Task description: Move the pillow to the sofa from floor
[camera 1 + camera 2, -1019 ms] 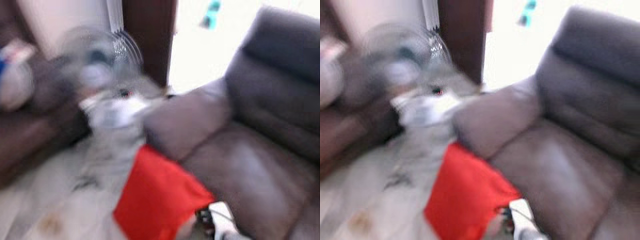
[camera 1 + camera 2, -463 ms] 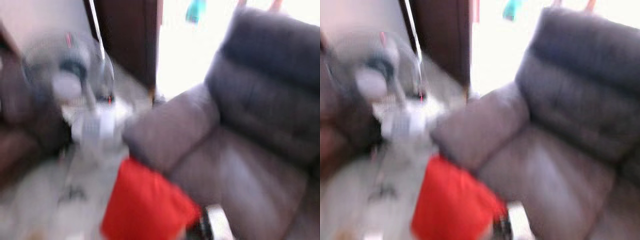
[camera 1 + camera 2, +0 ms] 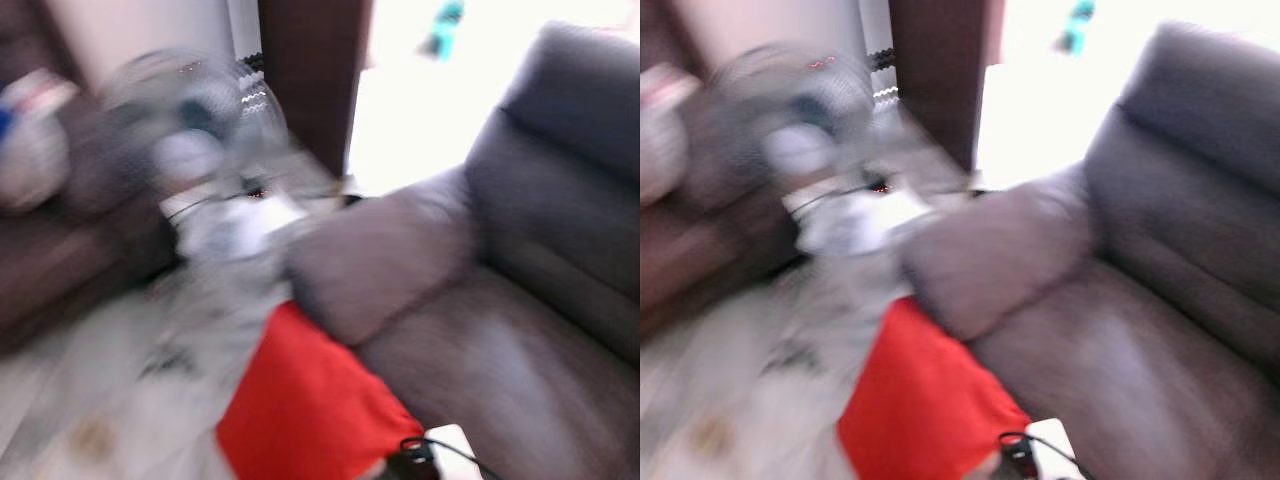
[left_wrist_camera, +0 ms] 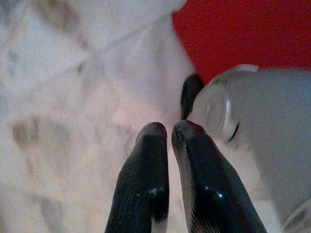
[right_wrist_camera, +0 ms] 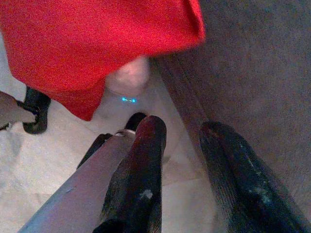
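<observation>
One red pillow (image 3: 310, 410) leans against the sofa (image 3: 500, 350) front, low by the floor (image 3: 90, 400).
Left gripper (image 4: 164, 133) jaws together; right gripper (image 5: 184, 131) jaws apart. Likely soft, light: pinch a corner.

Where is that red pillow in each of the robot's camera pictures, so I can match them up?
Left eye view: red pillow at bottom centre, against the sofa front.
Right eye view: bottom centre, slightly further left.
Left wrist view: upper right corner, beyond the left gripper.
Right wrist view: across the top, beyond the right gripper.
Shared landmark: the pale tiled floor beside the pillow.
</observation>
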Motion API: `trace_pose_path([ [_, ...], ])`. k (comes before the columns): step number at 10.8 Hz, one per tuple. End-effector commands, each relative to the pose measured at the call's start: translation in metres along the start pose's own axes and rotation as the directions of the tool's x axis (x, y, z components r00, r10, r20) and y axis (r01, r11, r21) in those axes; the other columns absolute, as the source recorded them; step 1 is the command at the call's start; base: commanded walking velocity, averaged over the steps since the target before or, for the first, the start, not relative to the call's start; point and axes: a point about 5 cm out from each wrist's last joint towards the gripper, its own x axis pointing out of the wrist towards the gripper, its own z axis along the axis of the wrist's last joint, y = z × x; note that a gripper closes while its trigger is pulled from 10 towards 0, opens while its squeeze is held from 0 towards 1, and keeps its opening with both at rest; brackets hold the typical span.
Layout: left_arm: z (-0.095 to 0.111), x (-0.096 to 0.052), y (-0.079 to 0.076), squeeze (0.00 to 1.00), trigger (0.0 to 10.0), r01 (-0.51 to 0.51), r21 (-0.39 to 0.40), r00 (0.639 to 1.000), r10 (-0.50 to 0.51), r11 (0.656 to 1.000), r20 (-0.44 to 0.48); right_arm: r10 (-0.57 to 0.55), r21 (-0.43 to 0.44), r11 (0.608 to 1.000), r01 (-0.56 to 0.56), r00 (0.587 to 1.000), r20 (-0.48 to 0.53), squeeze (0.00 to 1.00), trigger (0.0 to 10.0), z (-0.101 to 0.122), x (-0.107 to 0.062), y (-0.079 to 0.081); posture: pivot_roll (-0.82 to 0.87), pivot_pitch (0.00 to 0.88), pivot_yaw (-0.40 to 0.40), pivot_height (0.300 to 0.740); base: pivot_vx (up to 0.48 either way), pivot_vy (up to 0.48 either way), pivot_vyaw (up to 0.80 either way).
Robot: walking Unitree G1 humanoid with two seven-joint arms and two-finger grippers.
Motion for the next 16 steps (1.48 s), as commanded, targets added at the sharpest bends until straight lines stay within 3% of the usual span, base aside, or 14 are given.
trace_pose_path([
  [1,-0.009,-0.003,0.000,0.00,10.0,-0.004,-0.005,0.999,0.004,1.000,-0.037,0.015,0.009,1.000,-0.016,1.000,0.014,0.00,10.0,0.001,0.001,0.005,0.12,0.136,-0.045,0.723,0.000,0.000,0.80],
  [4,-0.011,-0.003,0.000,0.00,10.0,-0.002,-0.002,0.999,0.001,1.000,-0.039,0.019,0.038,0.999,-0.019,1.000,0.004,0.00,10.0,-0.003,0.000,0.003,0.13,0.114,-0.045,0.723,0.000,0.000,0.14],
  [8,-0.010,-0.003,-0.001,0.00,10.0,-0.001,-0.001,1.000,0.001,1.000,-0.031,0.041,0.051,0.998,-0.044,0.997,0.069,0.00,10.0,0.015,0.004,0.031,0.13,0.119,-0.048,0.723,0.000,0.000,0.00],
  [10,-0.005,-0.004,0.001,0.00,10.0,-0.032,0.021,0.999,0.031,0.999,0.042,0.022,0.075,0.997,-0.033,0.990,0.142,0.00,10.0,0.027,0.004,0.032,0.13,0.124,-0.048,0.723,0.000,0.000,0.00],
  [12,0.000,-0.006,0.001,0.00,10.0,-0.035,-0.004,0.993,0.035,0.999,0.111,-0.007,0.077,0.997,-0.009,0.978,0.209,0.00,10.0,0.040,0.000,-0.002,0.13,0.123,-0.043,0.723,0.000,0.000,0.00],
  [14,0.004,-0.006,-0.002,0.00,10.0,0.020,0.084,0.990,-0.031,0.996,0.135,-0.053,0.103,0.994,0.025,0.958,0.283,0.00,10.0,0.059,-0.004,-0.019,0.14,0.123,-0.041,0.723,0.000,0.000,0.00],
  [15,0.049,-0.003,-0.001,0.00,10.0,0.084,0.152,0.935,-0.131,0.985,0.330,-0.072,0.111,0.993,0.035,0.935,0.348,0.00,10.0,0.079,-0.007,-0.024,0.15,0.129,-0.042,0.723,0.000,0.000,0.00],
  [16,0.079,-0.009,0.000,0.00,10.0,0.152,0.311,0.868,-0.277,0.938,0.411,-0.081,0.113,0.993,0.039,0.915,0.395,0.00,10.0,0.094,-0.010,-0.028,0.15,0.130,-0.043,0.723,0.000,0.000,0.00],
])
